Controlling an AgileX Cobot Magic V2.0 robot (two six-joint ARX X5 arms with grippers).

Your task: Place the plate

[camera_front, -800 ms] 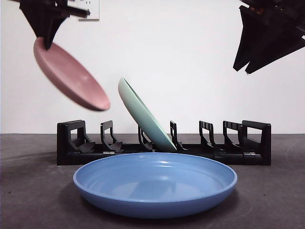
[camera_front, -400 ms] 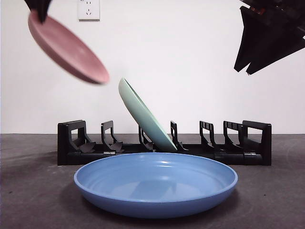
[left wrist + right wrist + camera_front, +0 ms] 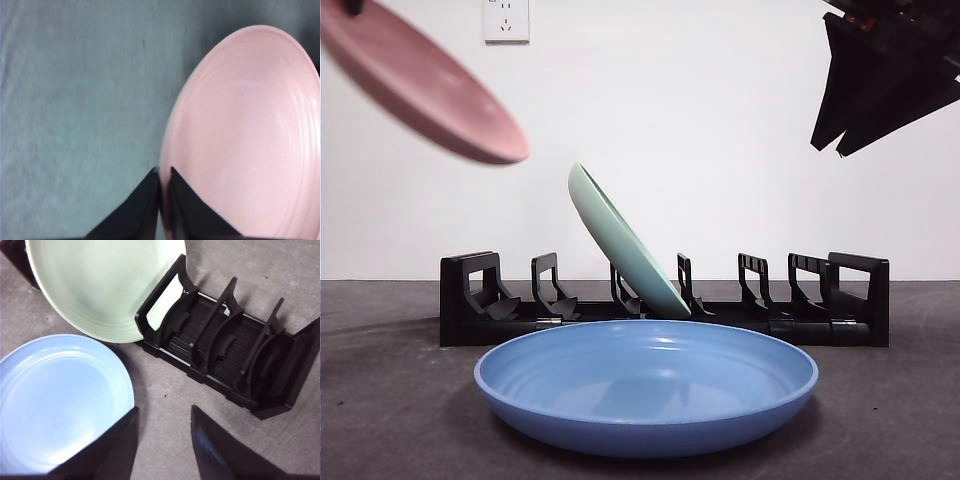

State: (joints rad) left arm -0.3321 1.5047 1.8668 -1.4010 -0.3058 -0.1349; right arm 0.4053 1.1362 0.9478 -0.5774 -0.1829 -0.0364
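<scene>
A pink plate (image 3: 420, 85) hangs tilted in the air at the upper left of the front view, above the rack's left end. My left gripper (image 3: 163, 172) is shut on the pink plate (image 3: 245, 145) at its rim. A black dish rack (image 3: 665, 305) stands across the table. A green plate (image 3: 625, 245) leans in one of its middle slots. A blue plate (image 3: 645, 385) lies flat on the table in front of the rack. My right gripper (image 3: 162, 415) hovers open and holds nothing, high at the right above the blue plate (image 3: 60, 400) and the rack (image 3: 235, 350).
The rack has free slots to the left and right of the green plate (image 3: 100, 285). A wall socket (image 3: 507, 20) sits on the white wall behind. The dark table (image 3: 900, 410) runs around the blue plate.
The pink plate has risen and moved left, toward the upper left corner of the front view. The right arm, the green plate and the blue plate have not moved.
</scene>
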